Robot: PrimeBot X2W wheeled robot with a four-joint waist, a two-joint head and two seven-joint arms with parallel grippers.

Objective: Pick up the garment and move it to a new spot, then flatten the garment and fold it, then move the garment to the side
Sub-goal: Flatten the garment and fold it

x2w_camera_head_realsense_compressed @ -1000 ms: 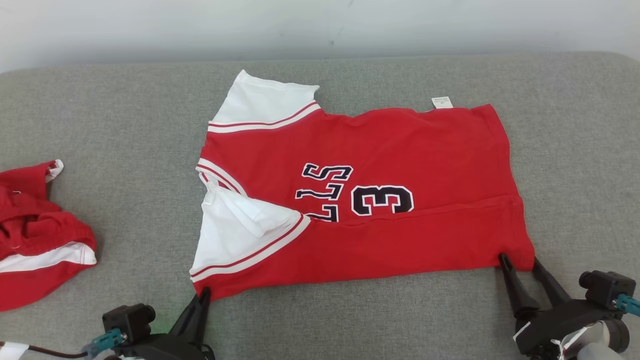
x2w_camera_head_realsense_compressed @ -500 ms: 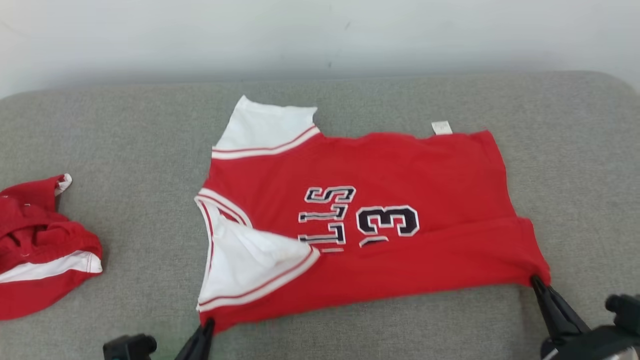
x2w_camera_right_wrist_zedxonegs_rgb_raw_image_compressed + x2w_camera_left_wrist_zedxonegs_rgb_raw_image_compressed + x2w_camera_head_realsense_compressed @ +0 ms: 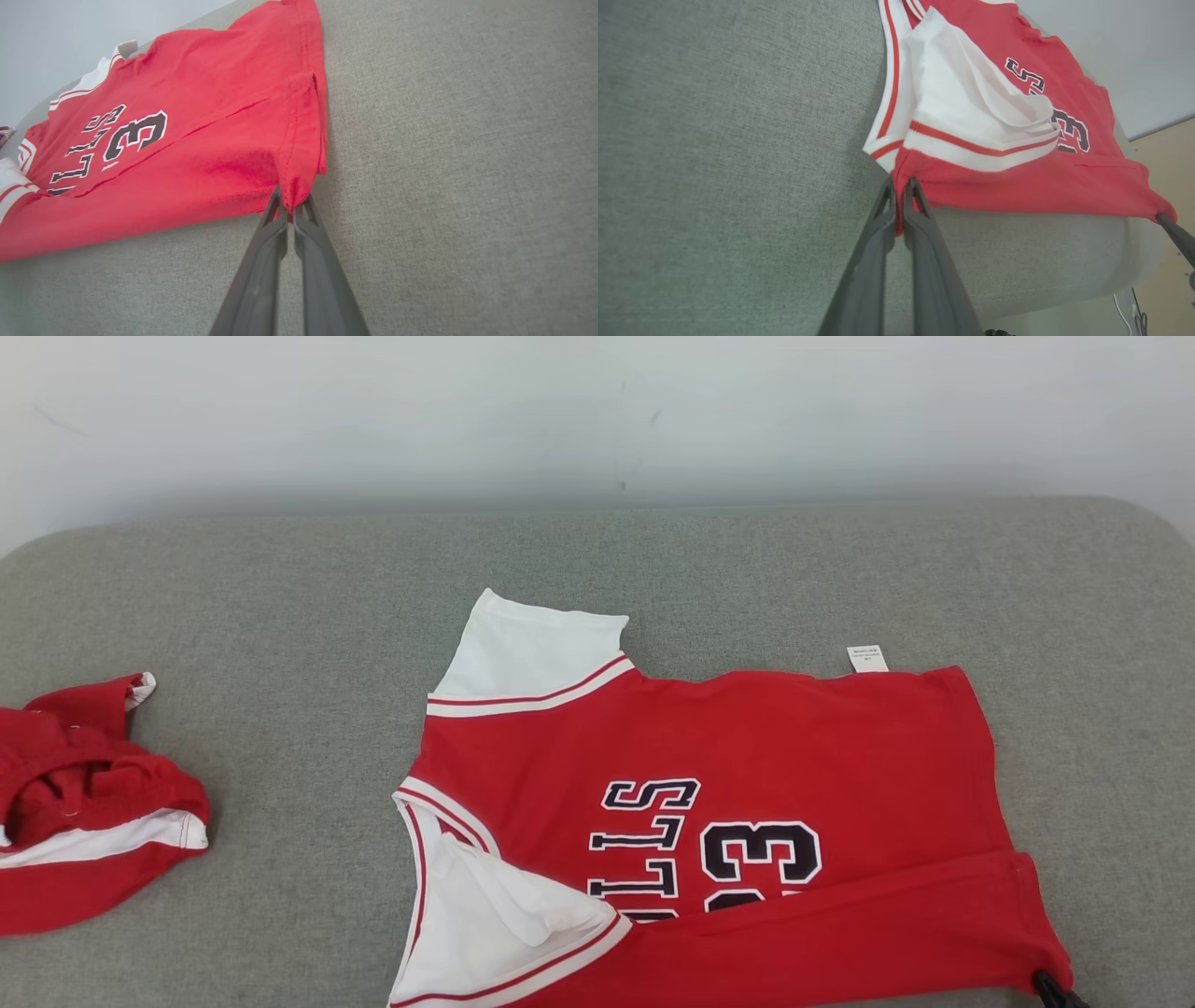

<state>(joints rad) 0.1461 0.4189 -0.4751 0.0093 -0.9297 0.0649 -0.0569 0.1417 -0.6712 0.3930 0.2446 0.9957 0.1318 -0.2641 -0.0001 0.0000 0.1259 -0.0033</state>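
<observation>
At the far left of the bench (image 3: pixel 280 616) lies a crumpled red and white heap (image 3: pixel 84 812), well apart from the jersey (image 3: pixel 747 747). The jersey is spread on the bench right of the middle. It is red with white sleeves, neck to the left and hem to the right, and its near edge is folded up over part of the dark lettering. The left gripper (image 3: pixel 900 184) is clamped on the near corner below the white sleeve (image 3: pixel 971 102), with red fabric pinched between its closed fingers. A white tag (image 3: pixel 867 658) sticks out from the far edge. The right gripper (image 3: pixel 290 201) is pinched on the near hem corner, which bunches at its tips.
</observation>
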